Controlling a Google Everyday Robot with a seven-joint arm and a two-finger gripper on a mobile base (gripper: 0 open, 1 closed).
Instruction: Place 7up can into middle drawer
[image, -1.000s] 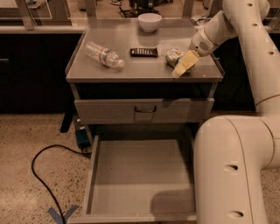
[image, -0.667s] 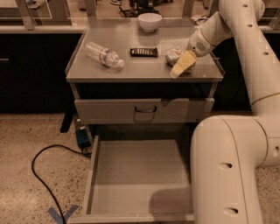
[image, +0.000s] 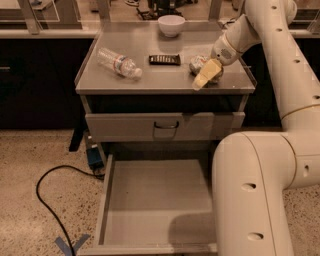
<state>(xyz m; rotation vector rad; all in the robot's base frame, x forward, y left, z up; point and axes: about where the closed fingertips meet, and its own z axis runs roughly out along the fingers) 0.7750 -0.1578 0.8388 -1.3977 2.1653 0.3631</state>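
The 7up can lies on its side on the right part of the cabinet top. It is silvery-green. My gripper is at the can, reaching down from the upper right. It covers the can's right side and touches or nearly touches it. The middle drawer stands pulled out below, with a wide plain grey floor and nothing in it. My arm's large white link hides the drawer's right side.
A clear plastic water bottle lies at the left of the top. A black flat object lies in the middle and a white bowl at the back. A shut drawer front with a dark handle sits above the open drawer. A black cable crosses the floor.
My gripper has shifted slightly down and left over the can. The can, the bottle and the drawer have not moved.
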